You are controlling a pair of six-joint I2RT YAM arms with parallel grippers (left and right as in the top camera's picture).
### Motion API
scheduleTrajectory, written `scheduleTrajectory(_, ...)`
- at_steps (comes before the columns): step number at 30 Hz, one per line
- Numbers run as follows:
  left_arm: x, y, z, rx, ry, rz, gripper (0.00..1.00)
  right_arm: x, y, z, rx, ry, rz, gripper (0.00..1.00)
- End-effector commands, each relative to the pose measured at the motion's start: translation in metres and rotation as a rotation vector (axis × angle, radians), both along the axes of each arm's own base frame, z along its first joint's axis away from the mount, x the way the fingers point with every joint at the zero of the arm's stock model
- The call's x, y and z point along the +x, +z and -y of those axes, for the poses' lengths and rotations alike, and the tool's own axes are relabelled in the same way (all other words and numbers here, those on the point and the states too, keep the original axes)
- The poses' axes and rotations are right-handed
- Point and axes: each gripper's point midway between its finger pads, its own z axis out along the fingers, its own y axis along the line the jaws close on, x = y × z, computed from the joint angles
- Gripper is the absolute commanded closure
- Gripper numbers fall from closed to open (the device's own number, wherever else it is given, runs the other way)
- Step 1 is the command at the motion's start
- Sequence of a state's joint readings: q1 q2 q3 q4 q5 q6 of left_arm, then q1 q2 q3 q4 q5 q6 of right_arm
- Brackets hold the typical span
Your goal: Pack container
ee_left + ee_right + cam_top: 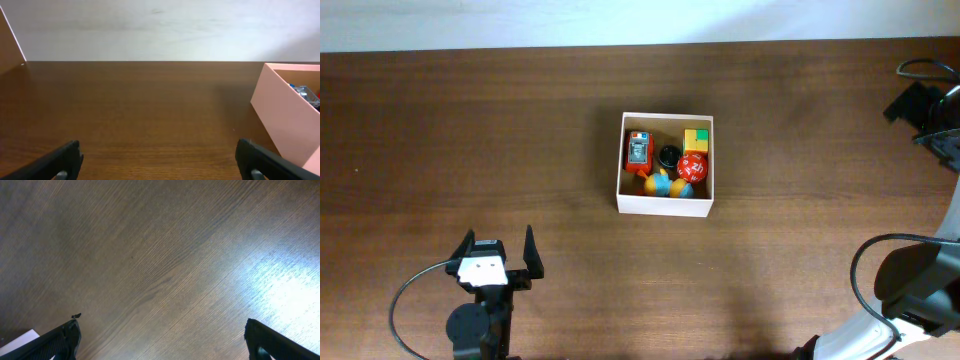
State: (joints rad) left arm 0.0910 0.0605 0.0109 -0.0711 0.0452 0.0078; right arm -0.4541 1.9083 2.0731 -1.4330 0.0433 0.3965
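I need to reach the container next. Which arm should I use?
Left, probably. The left gripper is open and empty, and its wrist view shows the container wall off to the right; the right gripper faces mostly table wood.

Left end effector (500, 243) with fingers spread wide, empty, right end effector (161, 326) likewise spread wide, empty

My left hand (500, 240) has its fingers spread wide over the dark wooden table (470, 120). Bare wood runs ahead of it as far as the white-walled square cardboard container (665, 207), whose near wall stands up to my front right. Inside, small coloured toys (670, 165) crowd the floor. My right hand (162, 340), fingers also apart, hangs over bare wood, well apart from the container.
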Motion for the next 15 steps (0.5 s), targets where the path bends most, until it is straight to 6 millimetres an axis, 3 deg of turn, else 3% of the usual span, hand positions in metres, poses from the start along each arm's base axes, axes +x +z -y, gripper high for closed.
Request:
scheduleTrajectory(1,-0.001,-0.001,0.0,0.02,0.001,-0.002,0.01,0.0,0.012,-0.001,-0.014,-0.007,0.031,0.01)
scheduleTrajectory(9,-0.001,-0.001,0.0,0.02,0.001,-0.002,0.01,0.005,0.006,-0.007,-0.007,0.013,0.017,0.01)
scheduleTrajectory(12,-0.001,-0.001,0.0,0.02,0.001,-0.002,0.01,0.016,0.003,-0.031,-0.004,0.076,0.011,0.01)
scheduleTrajectory(15,-0.001,-0.001,0.0,0.02,0.001,-0.002,0.01,0.032,0.004,-0.076,-0.004,0.192,0.013,0.01)
